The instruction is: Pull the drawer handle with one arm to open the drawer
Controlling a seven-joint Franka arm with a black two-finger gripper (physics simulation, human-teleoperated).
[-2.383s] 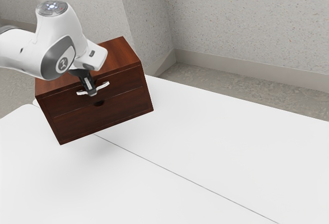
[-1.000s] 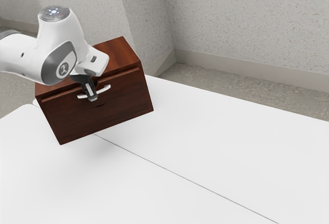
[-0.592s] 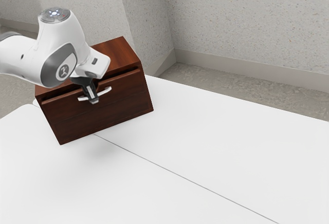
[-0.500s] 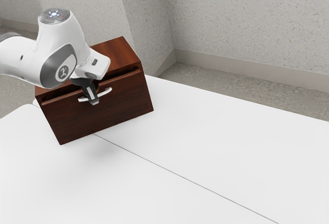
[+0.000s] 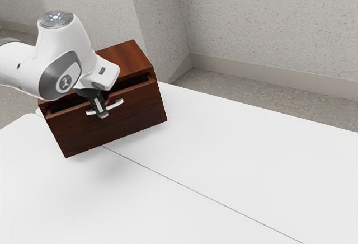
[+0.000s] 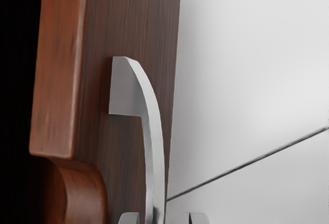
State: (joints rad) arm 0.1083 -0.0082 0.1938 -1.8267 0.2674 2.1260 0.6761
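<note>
A dark wooden drawer cabinet [image 5: 133, 64] stands at the table's far corner, on the exterior view's left. Its upper drawer front [image 5: 126, 105] sits pulled out a little, leaving a dark gap [image 5: 78, 94] under the cabinet top. My gripper [image 5: 102, 113] is open around the silver drawer handle [image 5: 110, 105] near its middle. In the wrist view the curved handle [image 6: 149, 131] runs down the wood drawer front [image 6: 131, 34] to between my fingertips [image 6: 128, 218], with the dark opening beside it.
The white table [image 5: 235, 160] stretches toward the exterior view's right, crossed by a thin seam [image 5: 201, 195]. Rough grey walls [image 5: 263, 14] and a floor strip lie behind the cabinet.
My hand has drawn back toward the arm with the handle between its fingers. The upper drawer has slid out, and the gap under the cabinet top has widened.
</note>
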